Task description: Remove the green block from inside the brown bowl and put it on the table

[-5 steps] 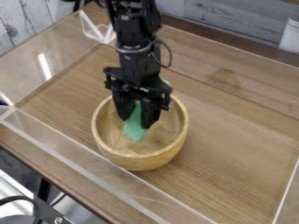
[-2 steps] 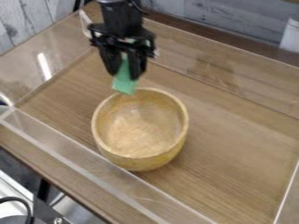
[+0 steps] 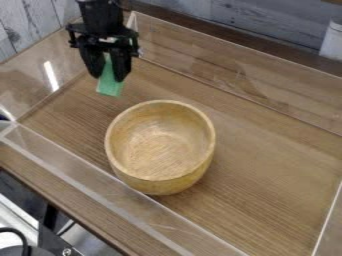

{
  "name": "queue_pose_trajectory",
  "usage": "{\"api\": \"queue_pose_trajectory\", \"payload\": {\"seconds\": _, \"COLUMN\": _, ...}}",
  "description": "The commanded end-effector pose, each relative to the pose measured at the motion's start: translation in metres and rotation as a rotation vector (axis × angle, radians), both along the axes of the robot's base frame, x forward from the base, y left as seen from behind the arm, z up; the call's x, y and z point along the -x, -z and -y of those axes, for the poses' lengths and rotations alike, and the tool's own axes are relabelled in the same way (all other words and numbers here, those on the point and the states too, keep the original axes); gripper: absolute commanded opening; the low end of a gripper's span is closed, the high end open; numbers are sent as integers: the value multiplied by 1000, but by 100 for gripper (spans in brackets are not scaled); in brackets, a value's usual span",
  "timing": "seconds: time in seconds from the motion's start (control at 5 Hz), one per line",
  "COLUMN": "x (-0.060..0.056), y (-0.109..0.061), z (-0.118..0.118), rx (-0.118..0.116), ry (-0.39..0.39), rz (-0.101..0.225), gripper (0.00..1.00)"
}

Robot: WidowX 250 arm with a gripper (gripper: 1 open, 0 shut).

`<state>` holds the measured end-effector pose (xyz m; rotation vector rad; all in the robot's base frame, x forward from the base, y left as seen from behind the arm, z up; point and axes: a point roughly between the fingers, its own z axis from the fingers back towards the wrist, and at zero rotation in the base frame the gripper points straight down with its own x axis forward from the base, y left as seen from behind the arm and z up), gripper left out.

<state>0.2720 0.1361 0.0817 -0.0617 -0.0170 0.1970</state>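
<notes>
Our pincer points straight down, clamped on the block, whose green lower end hangs out beneath the black fingers. We see the block in the air above the table, up and to the left of the bowl and clear of its rim. We find only bare wood grain inside the bowl. Low clear walls edge the table around it all.

Round light-brown wooden bowl: visible grain, matt. Beside bowl: wood-grain tabletop, clear glossy acrylic walls. Green rect. block: matt, smooth.
</notes>
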Motion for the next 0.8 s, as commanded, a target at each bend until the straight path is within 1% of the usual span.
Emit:
{"api": "queue_pose_trajectory", "payload": {"seconds": 0.0, "x": -12, "y": -4, "z": -9, "rx": -51, "ry": 1, "rz": 42, "gripper": 0}}
{"api": "queue_pose_trajectory", "payload": {"seconds": 0.2, "x": -14, "y": 4, "z": -13, "rx": -58, "ry": -5, "rz": 37, "gripper": 0}}
{"api": "queue_pose_trajectory", "payload": {"seconds": 0.6, "x": -16, "y": 3, "z": -12, "rx": -55, "ry": -9, "rz": 41, "gripper": 0}}
